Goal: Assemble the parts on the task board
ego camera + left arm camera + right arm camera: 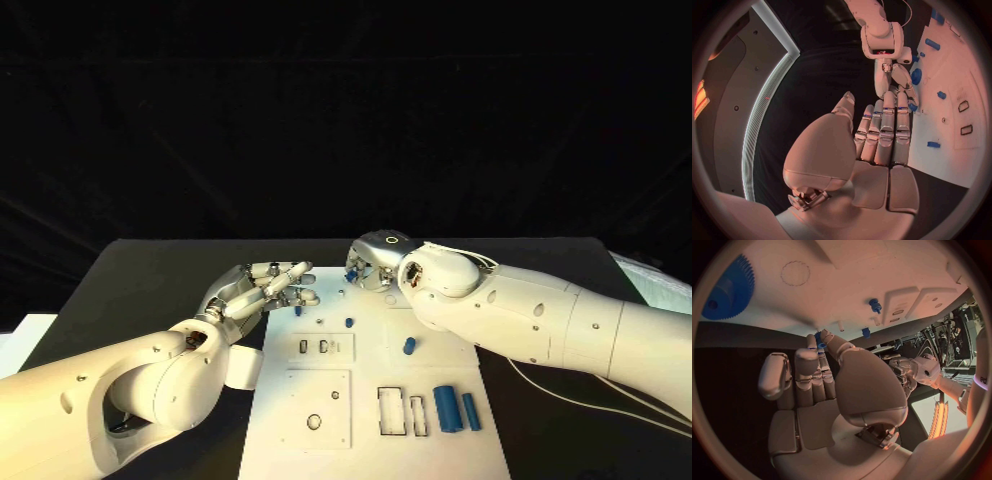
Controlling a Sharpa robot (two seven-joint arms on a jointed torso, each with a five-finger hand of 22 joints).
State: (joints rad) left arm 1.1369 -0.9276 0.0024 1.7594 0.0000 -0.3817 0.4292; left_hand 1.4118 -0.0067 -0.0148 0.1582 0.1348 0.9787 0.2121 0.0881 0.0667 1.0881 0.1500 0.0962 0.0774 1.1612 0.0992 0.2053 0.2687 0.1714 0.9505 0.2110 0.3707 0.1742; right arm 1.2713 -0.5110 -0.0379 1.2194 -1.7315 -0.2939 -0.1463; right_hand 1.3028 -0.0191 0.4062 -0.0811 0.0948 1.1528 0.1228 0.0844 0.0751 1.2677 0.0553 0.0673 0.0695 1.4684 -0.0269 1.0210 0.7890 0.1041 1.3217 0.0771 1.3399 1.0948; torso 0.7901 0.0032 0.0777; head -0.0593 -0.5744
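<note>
The white task board (378, 440) lies in the middle of the black table. My right hand (372, 264) hovers over its far edge, and in the right wrist view its thumb and a finger pinch a small blue part (820, 341). A blue gear (728, 290) lies on the board beside that hand. My left hand (268, 285) sits at the board's far left corner, fingers stretched side by side (882, 131) and holding nothing. Small blue parts (349, 322) (410, 345) lie on the board, and two blue cylinders (446, 407) lie near its right edge.
The board has rectangular slots (391, 410) and a round hole (315, 422). A white block (245, 368) to the left of the board is part of my left arm, at the wrist. My two hands are close together at the far edge.
</note>
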